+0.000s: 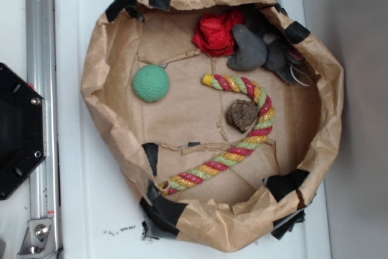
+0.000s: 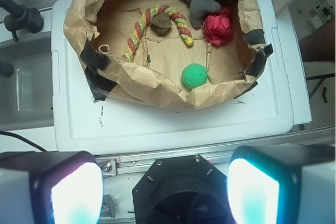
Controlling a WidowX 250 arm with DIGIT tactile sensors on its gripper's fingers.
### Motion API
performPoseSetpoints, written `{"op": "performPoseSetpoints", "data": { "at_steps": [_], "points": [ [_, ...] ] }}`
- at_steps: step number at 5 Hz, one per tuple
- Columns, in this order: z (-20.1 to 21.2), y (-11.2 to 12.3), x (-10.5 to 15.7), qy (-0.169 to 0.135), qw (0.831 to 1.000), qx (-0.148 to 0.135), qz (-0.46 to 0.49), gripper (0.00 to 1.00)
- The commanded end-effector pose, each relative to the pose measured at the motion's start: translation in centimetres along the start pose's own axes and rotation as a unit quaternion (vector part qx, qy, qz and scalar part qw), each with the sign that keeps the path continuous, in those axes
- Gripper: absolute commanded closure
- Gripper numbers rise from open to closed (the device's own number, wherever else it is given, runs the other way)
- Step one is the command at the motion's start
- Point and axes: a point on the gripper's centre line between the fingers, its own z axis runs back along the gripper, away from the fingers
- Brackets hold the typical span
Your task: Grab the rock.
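**Approach not yet begun: gripper well clear of the rock**

You are at the opening step. The gripper shows only in the wrist view, where its two fingers frame the lower corners with a wide gap between them and nothing held. It sits well back from the work, above the black mount beside the white surface.

The rock, brown and pitted, lies on the floor of the paper-walled basin, tucked inside the hook of the striped rope. In the exterior view the rope curves around its right side, touching or nearly so; I cannot tell which. The dark grey stone lies apart from it, beside the red crumpled piece. The green ball sits well apart to the left.

Your next move, in my judgement, calls for carrying the open tool over the near paper wall and centring it above the rock before descending. Set the fingers so that neither lands on the rope. Do not mistake the smooth grey stone for the target. The raised, crumpled wall is the chief obstruction on the way in.
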Motion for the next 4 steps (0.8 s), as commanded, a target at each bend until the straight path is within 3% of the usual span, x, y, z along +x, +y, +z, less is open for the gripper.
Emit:
{"op": "performPoseSetpoints", "data": {
  "at_steps": [1, 2, 3, 4],
  "points": [
    [0.0, 0.0, 0.0, 0.000, 1.000, 0.000, 0.000, 0.00],
    [-5.3, 1.0, 2.7, -0.030, 0.999, 0.002, 0.025, 0.00],
    [-8.6, 1.3, 5.3, -0.036, 0.992, -0.047, 0.112, 0.00],
    [-11.0, 1.9, 7.9, -0.037, 0.979, -0.051, 0.196, 0.00]
  ]
}}
